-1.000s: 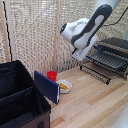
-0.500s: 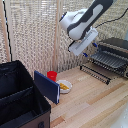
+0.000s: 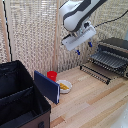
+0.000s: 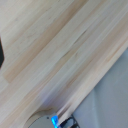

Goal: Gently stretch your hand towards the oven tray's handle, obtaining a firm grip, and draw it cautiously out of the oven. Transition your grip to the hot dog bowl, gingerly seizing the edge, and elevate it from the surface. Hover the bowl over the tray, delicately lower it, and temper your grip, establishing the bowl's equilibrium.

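The black toaster oven (image 3: 118,46) stands at the exterior view's right. The dark wire tray (image 3: 107,59) sticks out of its front, with its thin front bar, the handle (image 3: 98,64), toward the table's middle. The small white hot dog bowl (image 3: 64,86) with orange-yellow food rests on the wooden table. My gripper (image 3: 84,48) hangs in the air, open and empty, between the oven and the bowl and well above the table. Its blue fingertips (image 3: 77,52) are spread apart. The wrist view is blurred and shows mostly wooden table (image 4: 55,55).
The long dark grated door flap (image 3: 95,73) lies below the tray. A red cup (image 3: 52,76) stands just behind the bowl. A big black open case (image 3: 20,100) with a blue panel (image 3: 46,86) beside it sits at the exterior view's left, next to the bowl. A slatted screen (image 3: 35,35) stands behind.
The arm's wrist has lifted and turned a little in the air near the oven's front. The bowl, tray and oven have not moved.
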### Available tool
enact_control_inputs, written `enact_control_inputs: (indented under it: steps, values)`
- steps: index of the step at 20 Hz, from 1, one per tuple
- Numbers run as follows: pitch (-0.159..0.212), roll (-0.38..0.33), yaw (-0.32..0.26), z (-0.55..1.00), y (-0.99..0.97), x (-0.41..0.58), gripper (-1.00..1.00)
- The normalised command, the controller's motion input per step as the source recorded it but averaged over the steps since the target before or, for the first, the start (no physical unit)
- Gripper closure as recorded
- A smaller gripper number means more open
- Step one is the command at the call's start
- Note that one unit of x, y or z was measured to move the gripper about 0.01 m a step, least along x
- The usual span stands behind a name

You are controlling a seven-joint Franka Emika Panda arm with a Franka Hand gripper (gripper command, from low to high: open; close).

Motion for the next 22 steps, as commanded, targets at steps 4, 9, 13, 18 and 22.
enact_control_inputs:
  steps: [4, 9, 13, 18, 22]
  values:
    - [-0.224, 0.197, -0.158, 0.00, 0.50, -0.008, -1.00]
    - [-0.219, 0.217, -0.133, -0.08, 0.38, -0.101, -1.00]
    - [-0.135, 0.220, -0.063, -0.24, 0.26, -0.175, -1.00]
    - [-0.064, 0.195, -0.027, -0.32, 0.23, -0.226, -1.00]
    - [-0.007, 0.158, 0.000, -0.40, 0.18, -0.248, -1.00]
